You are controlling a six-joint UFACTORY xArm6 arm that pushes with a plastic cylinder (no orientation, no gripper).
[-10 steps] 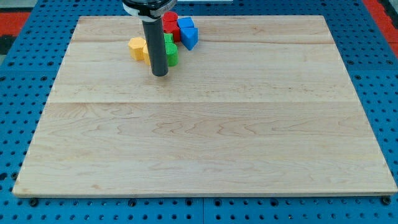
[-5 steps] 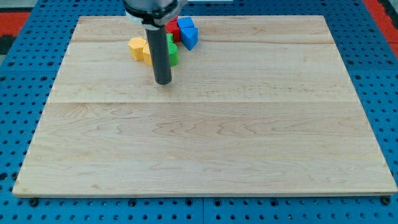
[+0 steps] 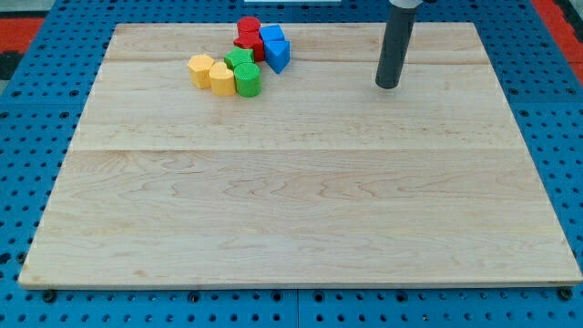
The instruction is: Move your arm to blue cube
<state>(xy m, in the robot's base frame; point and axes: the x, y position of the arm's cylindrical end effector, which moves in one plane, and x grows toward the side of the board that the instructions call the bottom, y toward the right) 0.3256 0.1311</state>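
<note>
The blue cube (image 3: 271,36) sits near the view's top, left of centre, in a tight cluster of blocks. A second blue block (image 3: 279,55), wedge-like, touches it just below. My tip (image 3: 388,85) rests on the board well to the right of the cluster, apart from every block. The rod rises from it out of the view's top.
The cluster also holds two red blocks (image 3: 248,30), two green blocks (image 3: 245,80) and two yellow blocks (image 3: 201,69) on the wooden board (image 3: 301,210). A blue pegboard (image 3: 27,109) surrounds the board.
My tip has moved from just below the green blocks far to the right and a little up. The blocks have not moved.
</note>
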